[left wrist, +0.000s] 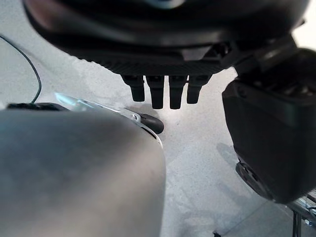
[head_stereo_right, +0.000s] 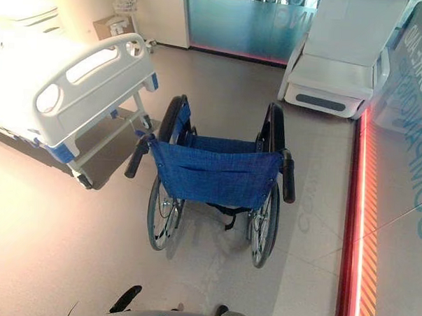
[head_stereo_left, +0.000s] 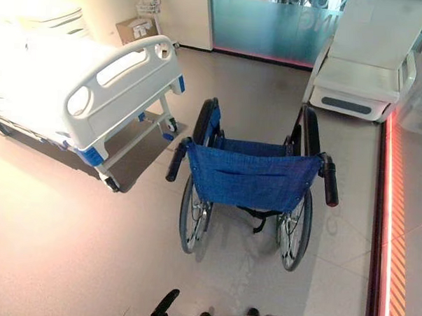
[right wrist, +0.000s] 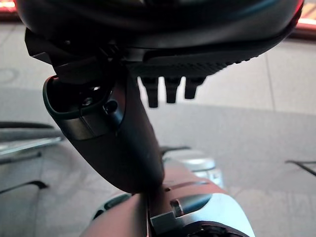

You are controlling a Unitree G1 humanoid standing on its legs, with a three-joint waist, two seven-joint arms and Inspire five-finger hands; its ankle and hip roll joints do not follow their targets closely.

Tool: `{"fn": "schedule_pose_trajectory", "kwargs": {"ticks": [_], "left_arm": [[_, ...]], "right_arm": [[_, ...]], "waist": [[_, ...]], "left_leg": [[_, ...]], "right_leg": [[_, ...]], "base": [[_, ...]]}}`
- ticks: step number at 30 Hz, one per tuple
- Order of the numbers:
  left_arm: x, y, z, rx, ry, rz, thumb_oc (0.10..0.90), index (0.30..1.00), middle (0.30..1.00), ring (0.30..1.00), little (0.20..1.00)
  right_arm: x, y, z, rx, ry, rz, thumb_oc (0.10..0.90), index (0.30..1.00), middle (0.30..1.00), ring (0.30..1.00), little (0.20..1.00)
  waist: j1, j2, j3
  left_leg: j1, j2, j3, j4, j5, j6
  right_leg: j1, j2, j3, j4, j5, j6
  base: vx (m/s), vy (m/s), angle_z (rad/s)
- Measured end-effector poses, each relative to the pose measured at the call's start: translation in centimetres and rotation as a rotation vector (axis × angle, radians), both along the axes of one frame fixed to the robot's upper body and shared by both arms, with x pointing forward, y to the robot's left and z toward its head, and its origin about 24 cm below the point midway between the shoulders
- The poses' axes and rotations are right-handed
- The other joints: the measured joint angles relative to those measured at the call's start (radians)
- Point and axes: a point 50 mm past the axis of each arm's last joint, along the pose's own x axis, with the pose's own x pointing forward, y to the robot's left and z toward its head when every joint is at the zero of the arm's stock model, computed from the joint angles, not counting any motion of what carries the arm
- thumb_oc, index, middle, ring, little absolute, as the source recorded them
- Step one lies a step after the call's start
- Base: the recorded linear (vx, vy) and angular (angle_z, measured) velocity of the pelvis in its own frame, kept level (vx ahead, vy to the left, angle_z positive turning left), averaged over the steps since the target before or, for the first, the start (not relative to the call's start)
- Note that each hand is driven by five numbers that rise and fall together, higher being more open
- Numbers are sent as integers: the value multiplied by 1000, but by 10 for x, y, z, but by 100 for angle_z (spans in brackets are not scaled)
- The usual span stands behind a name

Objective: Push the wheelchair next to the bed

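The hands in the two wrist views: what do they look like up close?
Both are dark. The left hand has a ribbed black palm edge, a row of short blunt black fingers and a bulky, boxy black thumb. The right hand looks alike, its thumb a smooth rounded black casing.

Wheelchair (head_stereo_left: 251,179) centre floor; bed (head_stereo_left: 95,90) ahead-left, apart.
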Motion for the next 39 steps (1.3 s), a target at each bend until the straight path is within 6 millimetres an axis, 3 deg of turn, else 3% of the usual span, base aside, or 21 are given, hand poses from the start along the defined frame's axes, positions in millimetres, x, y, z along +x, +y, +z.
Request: {"fn": "schedule_pose_trajectory", "kwargs": {"ticks": [13, 23, 28, 33, 35, 39], "left_arm": [[0, -1, 0, 0, -1, -8, 800, 900, 900, 900, 900], [12, -5, 0, 27, -35, 3, 800, 900, 900, 900, 900], [33, -3, 5, 34, -123, 36, 800, 900, 900, 900, 900], [74, -12, 17, -25, -301, 80, 800, 900, 900, 900, 900], [106, -15, 33, -40, -445, 89, 800, 900, 900, 900, 900], [132, -5, 54, -30, -577, 121, 800, 900, 900, 900, 900]], "right_arm": [[1, -3, 1, -8, -3, 2, 800, 900, 900, 900, 900], [18, -9, 4, -23, -39, 15, 800, 900, 900, 900, 900], [40, -9, 7, -23, -112, 36, 800, 900, 900, 900, 900], [66, -19, 17, -51, -207, 66, 800, 900, 900, 900, 900], [86, -24, 27, -87, -297, 78, 800, 900, 900, 900, 900], [108, -29, 42, -122, -426, 20, 800, 900, 900, 900, 900]], "waist": [[-1, 5, 7], [-11, 32, 81], [-22, 33, 137], [-22, 48, 206], [-23, 59, 242], [-28, 61, 259]], "left_leg": [[-18, -1, -1, 0, 0, 0], [-74, -1, 1, 18, 0, 0], [-116, -4, 2, 30, 0, 1], [-149, -14, 1, 40, 5, 7], [-177, -20, 1, 40, 14, 21], [-177, -23, 1, 37, 16, 22]], "right_leg": [[-22, 0, 5, 2, -3, 4], [-74, -3, 9, 17, 4, -1], [-122, -9, 15, 37, 4, -2], [-172, -21, 27, 63, 7, 3], [-203, -28, 28, 75, 12, 5], [-204, -31, 28, 74, 15, 7]], "base": [[8, 5, 0], [-12, 13, 0], [-66, 45, -2], [-93, 51, -4], [-80, 19, 1], [-10, 1, 1]]}}
